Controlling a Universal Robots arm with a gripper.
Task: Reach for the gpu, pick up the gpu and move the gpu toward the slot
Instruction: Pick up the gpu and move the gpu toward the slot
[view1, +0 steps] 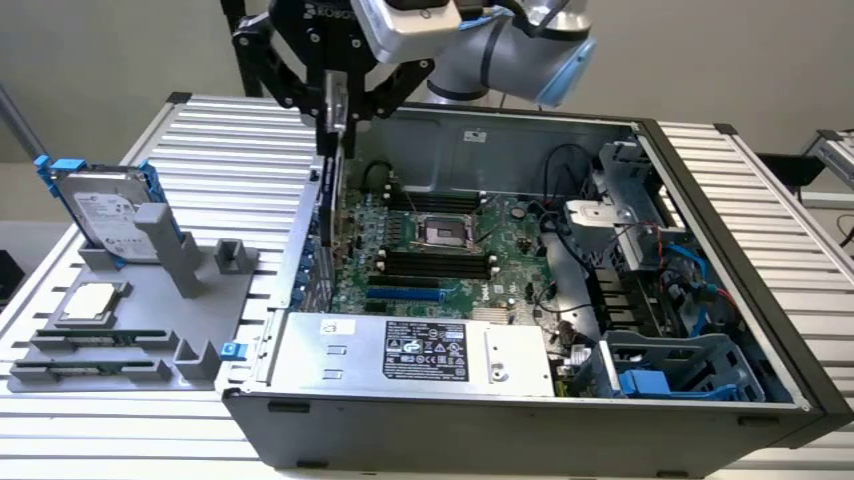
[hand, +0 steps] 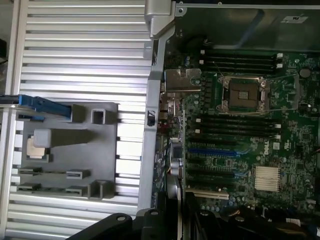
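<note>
- The gripper (view1: 331, 112) pinched the gpu (view1: 323, 195), which hung on edge.
- The gpu hung over the open computer case's (view1: 747, 300) edge nearest the grey fixture (view1: 134, 330), above the motherboard (view1: 441, 250).
- A hard drive (view1: 100, 210) stood upright in the fixture.

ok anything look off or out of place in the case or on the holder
Nothing looks damaged or spilled. The one unusual thing: the gpu hangs on edge from the gripper above the open computer case, not seated in any slot. The hard drive stands upright in the grey holder.
</note>
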